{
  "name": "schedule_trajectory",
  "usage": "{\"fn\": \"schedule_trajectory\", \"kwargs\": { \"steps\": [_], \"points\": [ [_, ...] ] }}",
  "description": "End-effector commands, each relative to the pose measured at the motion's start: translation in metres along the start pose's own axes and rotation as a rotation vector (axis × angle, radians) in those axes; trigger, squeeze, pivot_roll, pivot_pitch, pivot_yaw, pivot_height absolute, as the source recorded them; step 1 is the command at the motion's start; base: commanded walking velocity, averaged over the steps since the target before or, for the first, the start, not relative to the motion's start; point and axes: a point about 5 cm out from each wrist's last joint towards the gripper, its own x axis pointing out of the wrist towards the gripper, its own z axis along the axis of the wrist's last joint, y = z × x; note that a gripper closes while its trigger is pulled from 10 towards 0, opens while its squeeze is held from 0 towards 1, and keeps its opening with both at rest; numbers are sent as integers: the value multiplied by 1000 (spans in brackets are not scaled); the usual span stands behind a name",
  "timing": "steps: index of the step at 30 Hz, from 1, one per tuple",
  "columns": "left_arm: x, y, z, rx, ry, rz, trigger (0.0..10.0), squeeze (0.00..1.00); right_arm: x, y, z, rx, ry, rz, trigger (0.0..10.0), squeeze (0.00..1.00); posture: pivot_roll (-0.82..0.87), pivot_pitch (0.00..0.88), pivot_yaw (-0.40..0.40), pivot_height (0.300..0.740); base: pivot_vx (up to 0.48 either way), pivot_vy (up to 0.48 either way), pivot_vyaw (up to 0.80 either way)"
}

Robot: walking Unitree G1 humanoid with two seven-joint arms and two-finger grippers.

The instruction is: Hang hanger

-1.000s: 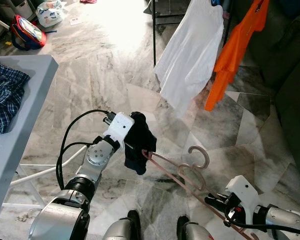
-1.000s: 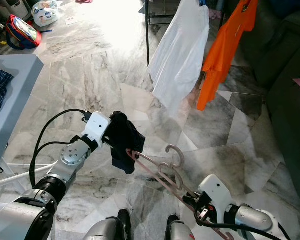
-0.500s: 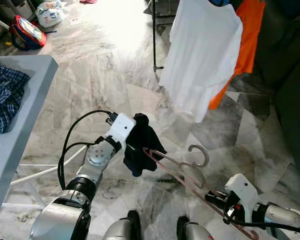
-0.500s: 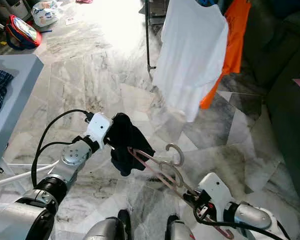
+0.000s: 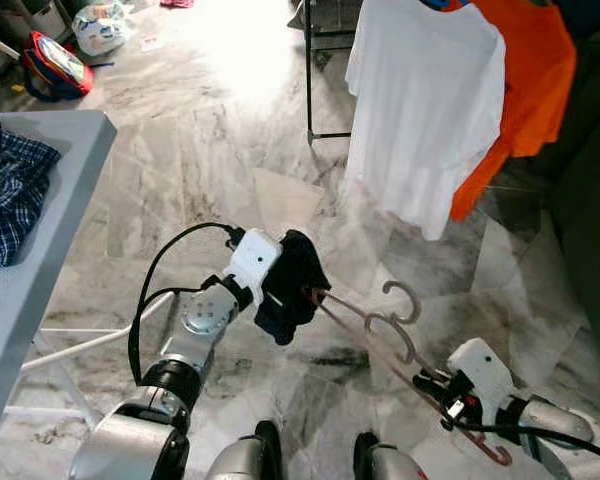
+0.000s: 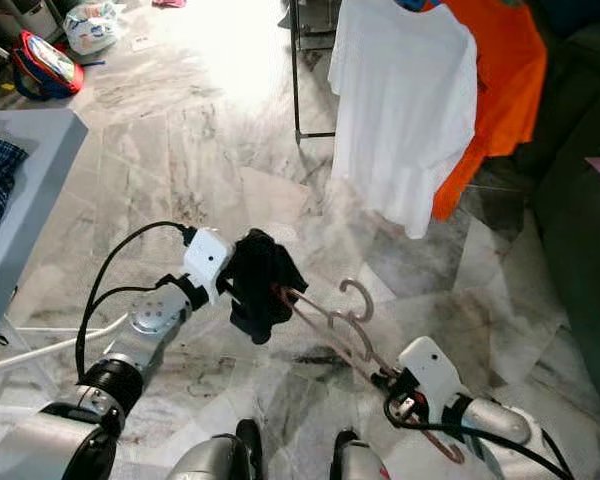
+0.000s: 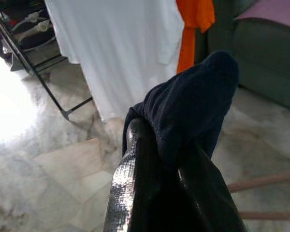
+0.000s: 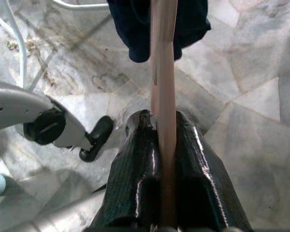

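Pink hanger (image 5: 375, 335) slung between both grippers above the marble floor (image 5: 210, 130), sitting about as high and as tilted as a second ago. Right gripper (image 8: 163, 145) clamped on its bar; left gripper (image 6: 242, 283) pinching a dark garment (image 5: 292, 285) at its far end. White shirt (image 5: 425, 100) swung flat, now facing the camera.

The floor (image 5: 210, 150) at the upper left of the frame is polished grey-veined marble, glaring where light strikes it. The pink hanger (image 5: 380, 335) looks like smooth plastic, and the dark garment (image 5: 290, 285) is matt knit cloth. The right gripper's fingers (image 8: 193, 183) show a glossy black weave.
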Motion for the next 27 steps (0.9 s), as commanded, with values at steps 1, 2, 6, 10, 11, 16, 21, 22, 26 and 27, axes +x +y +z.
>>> {"fn": "schedule_trajectory", "kwargs": {
  "steps": [1, 2, 6, 10, 11, 16, 21, 22, 26, 27],
  "points": [
    [0, -1, 6, 8, -45, -24, 10000, 0, 4, 1, -5, 13, 3, -14, 10000, 0, -59, 252, 94, 740, 0, 0, 0],
    [0, -1, 6, 8, -45, -24, 10000, 0, 4, 1, -5, 13, 3, -14, 10000, 0, -59, 252, 94, 740, 0, 0, 0],
    [2, -3, 12, 2, -78, -46, 10000, 0, 9, -1, -8, 17, 6, -23, 10000, 0, -54, 251, 93, 740, 0, 0, 0],
    [4, -5, 17, -1, -107, -62, 10000, 0, 13, 2, -12, 30, 14, -13, 10000, 0, -52, 250, 92, 740, 0, 0, 0],
    [5, -6, 20, -6, -124, -69, 10000, 0, 16, 2, -16, 41, 28, -14, 10000, 0, -52, 250, 91, 740, 0, 0, 0],
    [7, -12, 30, -22, -188, -111, 10000, 0, 24, -1, -27, 98, 45, -80, 10000, 0, -52, 248, 89, 740, 0, 0, 0],
    [7, -22, 38, -44, -239, -170, 10000, 0, 28, -20, -29, 211, 16, -244, 10000, 0, -55, 247, 89, 740, 0, 0, 0],
    [6, -23, 38, -45, -241, -177, 10000, 0, 28, -22, -29, 228, 11, -267, 10000, 0, -56, 246, 90, 740, 0, 0, 0],
    [0, -33, 33, -62, -229, -249, 10000, 0, 21, -49, -19, 336, -96, -440, 10000, 0, -58, 247, 90, 740, 0, 0, 0],
    [0, -33, 33, -62, -229, -249, 10000, 0, 21, -49, -19, 336, -96, -440, 10000, 0, -58, 247, 90, 740, 0, 0, 0]
  ]
}}
